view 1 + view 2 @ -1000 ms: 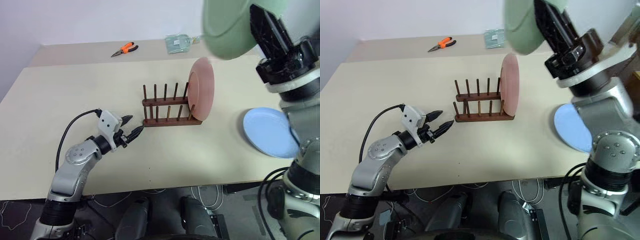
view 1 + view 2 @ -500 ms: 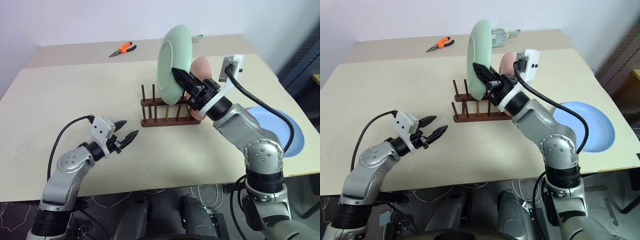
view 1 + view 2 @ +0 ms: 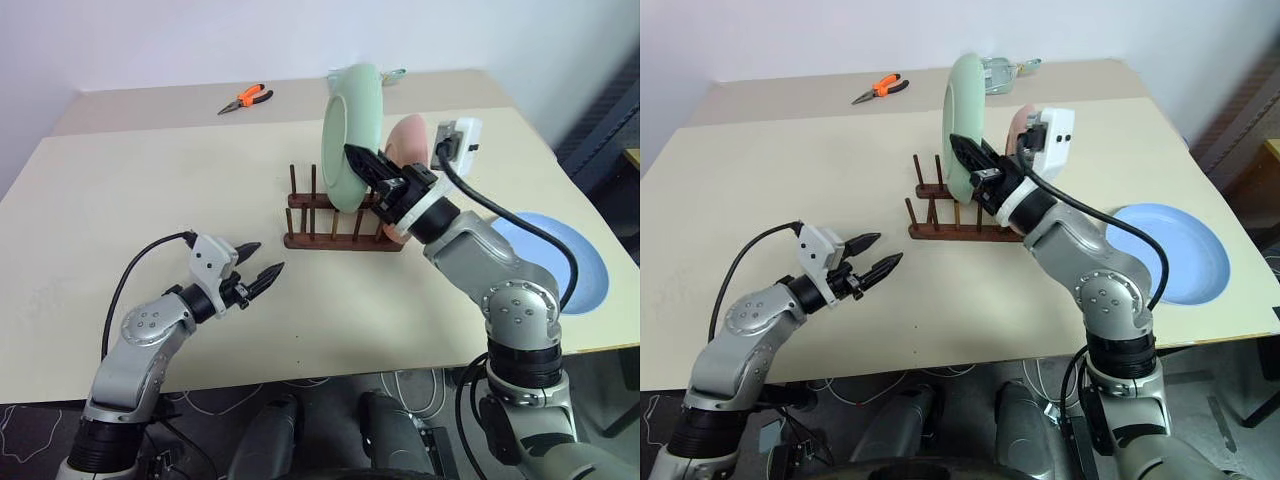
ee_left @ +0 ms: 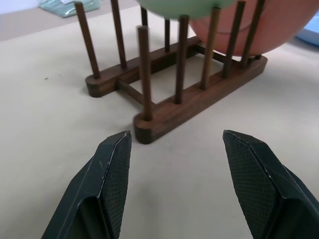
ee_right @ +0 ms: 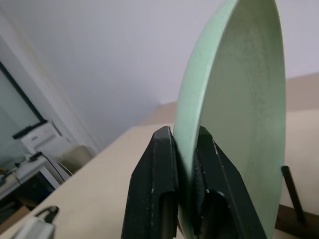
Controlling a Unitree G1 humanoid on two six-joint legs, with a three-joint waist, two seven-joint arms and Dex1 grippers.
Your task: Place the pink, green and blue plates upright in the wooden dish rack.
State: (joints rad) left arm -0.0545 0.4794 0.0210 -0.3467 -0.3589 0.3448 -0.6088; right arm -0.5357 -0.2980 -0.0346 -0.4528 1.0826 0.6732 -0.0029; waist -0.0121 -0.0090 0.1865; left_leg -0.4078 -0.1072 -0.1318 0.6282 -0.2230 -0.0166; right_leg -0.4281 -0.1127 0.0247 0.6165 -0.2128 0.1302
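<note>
Left gripper hovers low over the tabletop near its front edge, fingers spread apart and holding nothing, aimed at the wooden dish rack a short way ahead. Blue plate lies flat by the tabletop's right edge, toward the front, well apart from the rack. Rack sits mid-table, slightly right of centre. Right gripper is clamped on the rim of the green plate, one finger on each face, holding it upright on edge over the rack's middle pegs; whether its lower rim touches the base bars cannot be told. Pink plate stands upright at the rack's right end. Orange pliers lie near the far edge.
</note>
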